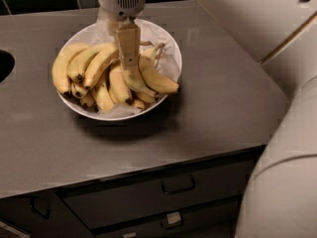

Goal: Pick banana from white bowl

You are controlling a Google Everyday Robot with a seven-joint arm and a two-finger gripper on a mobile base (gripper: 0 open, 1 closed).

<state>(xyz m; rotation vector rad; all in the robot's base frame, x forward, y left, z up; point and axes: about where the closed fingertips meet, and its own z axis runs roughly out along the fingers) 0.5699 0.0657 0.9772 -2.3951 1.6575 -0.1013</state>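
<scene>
While the gripper [130, 66] hangs straight down over the middle of the white bowl [81, 36], you cannot tell whether it is released or clenched: its tip is buried in the pile from this angle. The banana [159, 81] you want lies in the bowl on the right side of the heap. Its stem points up toward the back rim, and its dark tip reaches out near the right rim. The gripper's tip sits just beside its stem half, over the neighbouring fruit.

Your main risk is taking the wrong one. The bananas lie packed and overlapping, and the gripper looks centred on the shorter one next to your target, so a close here may catch that one, or two together. If the stems are joined as a bunch, which you cannot see, a lift could drag several up and spill them onto the counter [223, 98].

Watch the crinkled paper [166, 63] too, since a pinch that snags it would pull the lining. A grip close to one end may let the fruit swing and slip. A sideways tug could slide the bowl across the counter.
</scene>
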